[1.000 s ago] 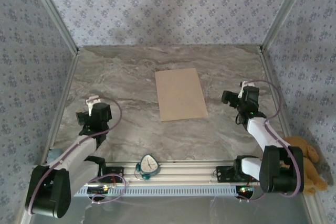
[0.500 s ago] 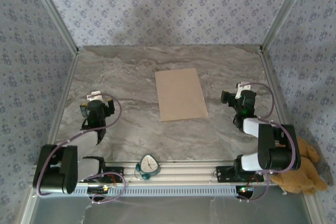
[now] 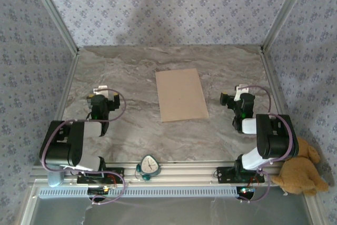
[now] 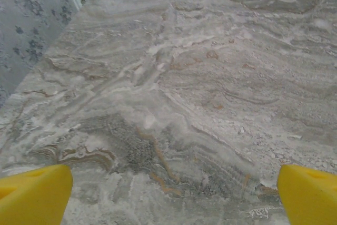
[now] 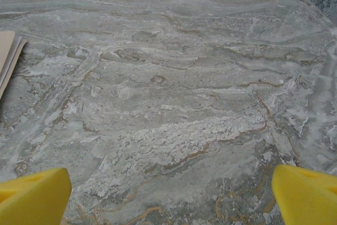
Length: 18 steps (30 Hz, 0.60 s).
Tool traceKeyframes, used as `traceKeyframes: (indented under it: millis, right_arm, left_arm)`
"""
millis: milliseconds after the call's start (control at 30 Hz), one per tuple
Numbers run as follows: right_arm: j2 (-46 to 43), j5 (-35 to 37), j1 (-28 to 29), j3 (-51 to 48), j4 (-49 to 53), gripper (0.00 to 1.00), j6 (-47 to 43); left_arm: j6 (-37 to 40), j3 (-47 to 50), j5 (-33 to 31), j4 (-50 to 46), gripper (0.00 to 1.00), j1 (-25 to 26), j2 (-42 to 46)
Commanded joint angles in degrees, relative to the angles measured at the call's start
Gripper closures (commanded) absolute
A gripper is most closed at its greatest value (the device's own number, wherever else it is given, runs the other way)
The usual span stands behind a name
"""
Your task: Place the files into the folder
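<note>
Folder (image 3: 181,95) lies between the jaws (touching neither).

Right claw (image 5: 169,196) spread wide above table (image 5: 174,93); folder (image 5: 6,51) at left.

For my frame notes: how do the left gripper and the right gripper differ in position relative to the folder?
The left gripper sits left of the folder, with more bare table between them; the right gripper sits right of it, closer. The right wrist view catches the folder's edge at its left border; the left wrist view faces bare table and a wall. Both have yellow fingers spread wide, holding nothing.
</note>
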<state>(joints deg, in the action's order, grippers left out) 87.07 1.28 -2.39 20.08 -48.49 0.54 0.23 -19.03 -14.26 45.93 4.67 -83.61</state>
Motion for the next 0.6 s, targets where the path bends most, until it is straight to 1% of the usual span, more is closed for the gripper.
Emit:
traceKeyframes:
  millis: [0,67,100,133,167,233,267,300,567]
  right_arm:
    - [0.60,0.32,0.09,1.62,-0.46,0.00,-1.31]
    - [0.60,0.67,0.43,1.63,-0.29,0.00,-1.59]
    - [0.56,0.77,0.44,1.63,-0.29,0.00,-1.59]
    - [0.56,0.77,0.38,1.64,-0.25,0.00,-1.59]
    - [0.56,0.83,0.46,1.63,-0.25,0.00,-1.59]
    - [0.56,0.84,0.47,1.66,-0.29,0.00,-1.59]
    - [0.56,0.91,0.50,1.68,-0.22,0.00,-1.59]
    - [0.58,0.92,0.46,1.68,-0.25,0.00,-1.59]
    - [0.61,0.92,0.46,1.77,-0.16,0.00,-1.58]
  left_arm:
    - [-0.51,-0.95,2.89,5.51,0.00,-1.79,-1.78]
    - [-0.34,-1.19,2.28,9.59,0.00,-1.98,-5.47]
    - [-0.99,-2.77,2.08,4.20,0.00,-2.02,-4.49]
    - [-1.54,-3.63,3.26,2.12,0.00,-2.76,-3.89]
    - [-1.83,-3.24,3.21,4.73,0.00,-3.25,-4.97]
    - [-2.36,-3.78,2.82,2.04,0.00,-3.35,-4.17]
    - [-2.20,-3.39,2.68,3.74,0.00,-3.34,-4.60]
    - [-2.41,-3.76,2.80,2.19,0.00,-3.35,-4.16]
    - [-2.41,-3.74,3.01,2.57,0.00,-3.44,-4.28]
